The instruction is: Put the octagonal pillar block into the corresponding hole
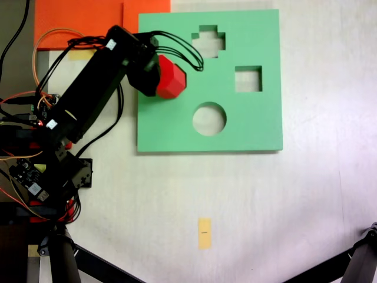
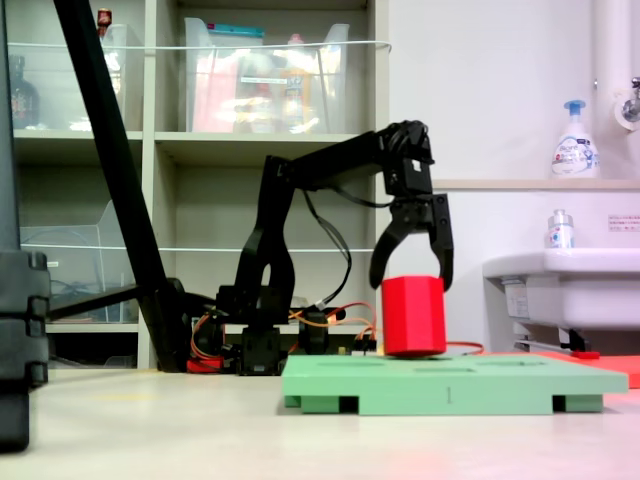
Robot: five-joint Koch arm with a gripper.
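Pale bench, green board (image 1: 259, 127), shelving behind.
Jaws straddling red block (image 2: 413, 316), grip uncertain; not yet sunk into octagonal hole, hidden beneath.

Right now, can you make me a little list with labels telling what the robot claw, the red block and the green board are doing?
claw: the gripper hangs straddling the top of the red block, fingers spread
red block: the red block stands upright on the green board, sticking up high
green board: the green board lies flat on the white table
holes seen: cross hole, square hole, round hole, all empty
eight-sided hole: not visible, possibly under the block
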